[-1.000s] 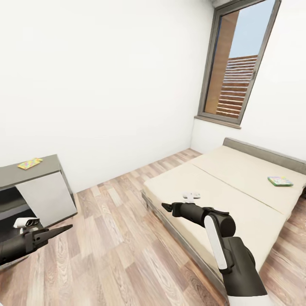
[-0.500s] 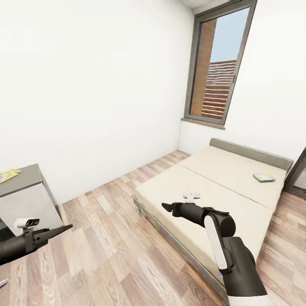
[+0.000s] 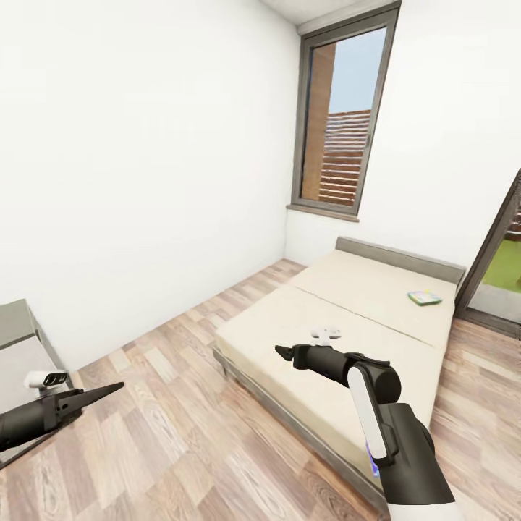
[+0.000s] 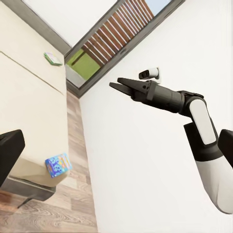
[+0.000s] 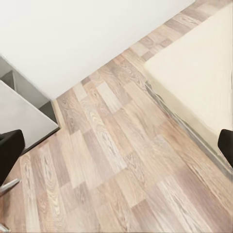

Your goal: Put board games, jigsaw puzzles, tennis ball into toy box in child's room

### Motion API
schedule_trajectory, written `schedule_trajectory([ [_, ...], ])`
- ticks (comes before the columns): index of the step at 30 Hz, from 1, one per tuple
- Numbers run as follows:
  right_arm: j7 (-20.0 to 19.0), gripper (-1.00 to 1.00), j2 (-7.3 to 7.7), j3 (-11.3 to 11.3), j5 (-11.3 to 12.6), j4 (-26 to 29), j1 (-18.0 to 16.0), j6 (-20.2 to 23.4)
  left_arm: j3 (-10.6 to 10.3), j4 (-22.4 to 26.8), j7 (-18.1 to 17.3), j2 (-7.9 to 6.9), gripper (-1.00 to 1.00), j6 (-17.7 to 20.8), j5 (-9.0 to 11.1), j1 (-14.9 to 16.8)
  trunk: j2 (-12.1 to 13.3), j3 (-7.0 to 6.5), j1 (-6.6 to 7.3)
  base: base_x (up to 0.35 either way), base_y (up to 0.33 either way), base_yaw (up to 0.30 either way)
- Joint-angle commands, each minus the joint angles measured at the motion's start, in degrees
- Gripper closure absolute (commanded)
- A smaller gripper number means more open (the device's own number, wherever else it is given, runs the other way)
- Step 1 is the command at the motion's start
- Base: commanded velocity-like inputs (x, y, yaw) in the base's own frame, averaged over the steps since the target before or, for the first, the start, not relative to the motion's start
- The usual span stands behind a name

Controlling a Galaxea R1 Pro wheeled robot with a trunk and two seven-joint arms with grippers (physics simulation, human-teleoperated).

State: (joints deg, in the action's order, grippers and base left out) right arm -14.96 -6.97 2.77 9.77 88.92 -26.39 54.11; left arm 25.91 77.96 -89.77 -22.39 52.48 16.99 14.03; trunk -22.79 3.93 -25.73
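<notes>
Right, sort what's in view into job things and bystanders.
For the job:
- bed
- board game on the bed's far end
- blue board game at the bed's edge
- table end

Just there:
- window
- glass door

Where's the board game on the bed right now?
In the head view, a green-edged board game lies flat on the bed at its far right corner, near the headboard and below the window.
</notes>
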Motion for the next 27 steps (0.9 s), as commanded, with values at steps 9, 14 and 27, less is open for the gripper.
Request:
schedule_trajectory([
  [9, -0.1, -1.0, -0.03, 0.0, 0.1, -0.1, -0.1, 0.2, 0.0, 0.0, -0.2, -0.02, -1.0, 0.6, -0.1, 0.0, -0.1, -0.48, -0.05, 0.115, 0.123, -0.213],
  [14, 0.0, -1.0, -0.05, 0.0, 0.0, -0.7, -0.1, 0.0, 0.0, 0.0, -0.2, 0.03, -1.0, 0.6, -0.1, 0.0, -0.1, -0.83, -0.05, 0.116, 0.192, -0.213],
  [27, 0.0, -1.0, 0.01, 0.0, 0.0, -1.0, -0.1, -0.6, 0.0, 0.0, -0.2, 0.02, -1.0, 0.6, -0.1, 0.0, -0.1, -1.72, -0.05, 0.117, 0.03, -0.2],
])
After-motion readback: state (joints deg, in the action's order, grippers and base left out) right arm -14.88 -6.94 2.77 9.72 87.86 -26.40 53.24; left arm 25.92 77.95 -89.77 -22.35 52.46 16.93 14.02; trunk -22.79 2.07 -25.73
